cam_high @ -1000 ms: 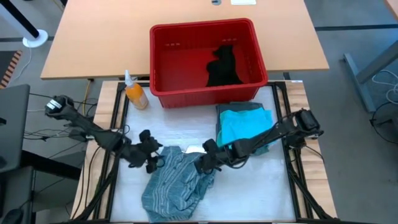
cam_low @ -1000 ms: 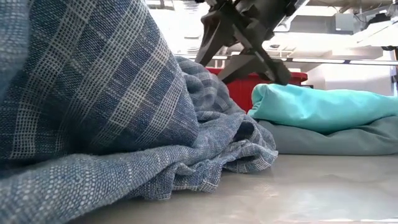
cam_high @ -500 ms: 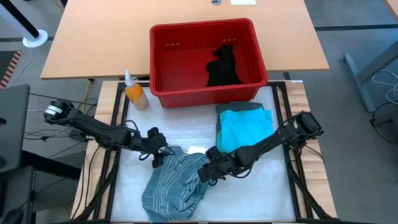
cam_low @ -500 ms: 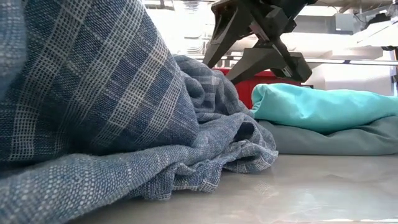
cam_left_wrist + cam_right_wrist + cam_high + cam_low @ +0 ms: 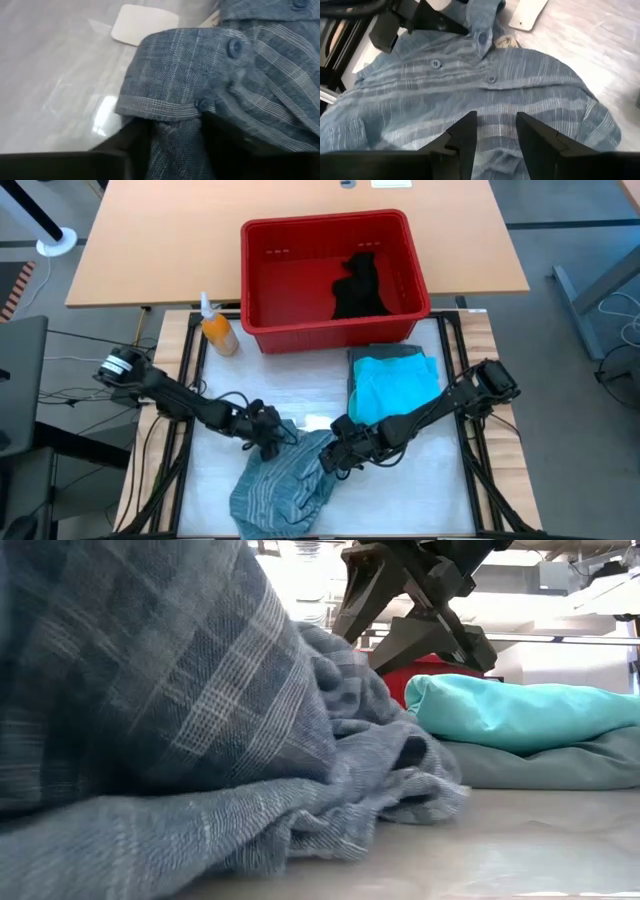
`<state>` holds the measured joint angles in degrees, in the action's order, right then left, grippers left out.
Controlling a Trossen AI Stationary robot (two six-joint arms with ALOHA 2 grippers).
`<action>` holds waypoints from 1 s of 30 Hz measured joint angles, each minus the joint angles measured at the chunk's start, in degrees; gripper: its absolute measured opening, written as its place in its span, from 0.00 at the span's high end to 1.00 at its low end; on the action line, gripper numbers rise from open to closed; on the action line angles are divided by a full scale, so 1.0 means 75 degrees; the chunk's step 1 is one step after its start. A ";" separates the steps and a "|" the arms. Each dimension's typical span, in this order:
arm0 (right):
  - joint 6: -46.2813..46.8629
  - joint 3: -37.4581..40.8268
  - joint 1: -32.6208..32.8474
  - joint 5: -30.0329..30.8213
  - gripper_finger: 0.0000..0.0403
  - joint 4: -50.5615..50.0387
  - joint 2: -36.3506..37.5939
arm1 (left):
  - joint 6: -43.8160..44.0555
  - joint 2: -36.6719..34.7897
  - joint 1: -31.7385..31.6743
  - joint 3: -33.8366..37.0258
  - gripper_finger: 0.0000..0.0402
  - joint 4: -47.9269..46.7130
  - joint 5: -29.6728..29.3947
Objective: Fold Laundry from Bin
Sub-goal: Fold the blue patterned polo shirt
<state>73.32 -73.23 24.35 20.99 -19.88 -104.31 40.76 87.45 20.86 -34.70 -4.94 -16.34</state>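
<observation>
Striped shirt [image 5: 280, 485] is lying crumpled at the near edge of the bench [image 5: 430, 490], left of centre, its long axis running from the near-left up toward the middle.

Left gripper [image 5: 268, 430] is sitting on the shirt's far-left edge; in the left wrist view its fingers are closing on a fold of the buttoned placket, cloth bunched between them, but it is not gripping the shirt yet. Right gripper [image 5: 335, 455] is at the shirt's right edge; in the right wrist view its fingers [image 5: 465, 135] are standing part-way apart with striped cloth filling the gap. Whether that cloth is pinched or just lying under them, cannot tell.

Both grippers are on the far side of the heap, one at each end, with the bulk of the shirt hanging toward the near edge. That probably matters most: lifting and spreading apart would likely open the shirt along the line between them. Left is the arm about to take hold.

Turquoise garment [image 5: 395, 385] is lying folded on a grey-green one [image 5: 385, 355] at the right of the bench, just beside the bin [image 5: 265, 290]. Black garment [image 5: 358, 288] is waiting inside the bin. Orange bottle [image 5: 217, 330] is standing at the bin's left corner.
</observation>
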 joint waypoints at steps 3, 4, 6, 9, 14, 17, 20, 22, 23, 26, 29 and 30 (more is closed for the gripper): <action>-0.0038 0.0000 0.0078 -0.0008 0.59 -0.0035 0.0000 | 0.0006 0.0194 0.0134 -0.0234 0.85 -0.0008 0.0029; -0.0040 0.0000 0.0116 -0.0013 0.59 -0.0070 0.0000 | 0.0005 0.0212 0.0169 -0.0301 0.92 -0.0014 0.0029; -0.0042 0.0000 0.0199 -0.0084 0.59 -0.0181 0.0000 | 0.0009 0.0212 0.0237 -0.0418 0.96 0.0020 0.0003; 0.0059 0.0000 0.0372 -0.0186 0.59 -0.0437 0.0000 | 0.0030 0.0235 0.0412 -0.0690 0.97 -0.0005 -0.0001; 0.0492 0.0000 0.0709 -0.0182 0.59 -0.0824 0.0000 | -0.0243 0.0232 0.0739 -0.1165 0.99 -0.0003 -0.0181; 0.0805 0.0000 0.0878 -0.0047 0.59 -0.0977 0.0000 | -0.0387 0.0232 0.0886 -0.1501 0.99 -0.0168 -0.0254; 0.1061 0.0000 0.0992 -0.0010 0.59 -0.1103 0.0000 | -0.0692 0.0229 0.1030 -0.1935 1.00 -0.0674 -0.0306; 0.1098 0.0000 0.1021 0.0012 0.59 -0.1205 0.0000 | -0.0951 0.0229 0.1085 -0.2248 1.00 -0.1003 -0.0388; 0.1112 0.0000 0.1021 0.0012 0.59 -0.1238 0.0000 | -0.1091 0.0229 0.1095 -0.2428 1.00 -0.1201 -0.0406; 0.1169 0.0000 0.0999 0.0033 0.59 -0.1421 0.0000 | -0.1521 0.0223 0.1099 -0.2945 1.00 -0.1729 -0.0473; 0.0983 0.0000 0.0902 0.0035 0.59 -0.1558 0.0000 | -0.1828 0.0223 0.1099 -0.3450 1.00 -0.2155 -0.0723; 0.0865 0.0000 0.0868 0.0036 0.59 -0.1557 0.0000 | -0.1937 0.0223 0.1096 -0.3610 1.00 -0.2228 -0.0787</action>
<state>79.80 -73.23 30.86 21.26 -31.56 -104.31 26.23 89.12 29.08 -61.77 -21.65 -22.24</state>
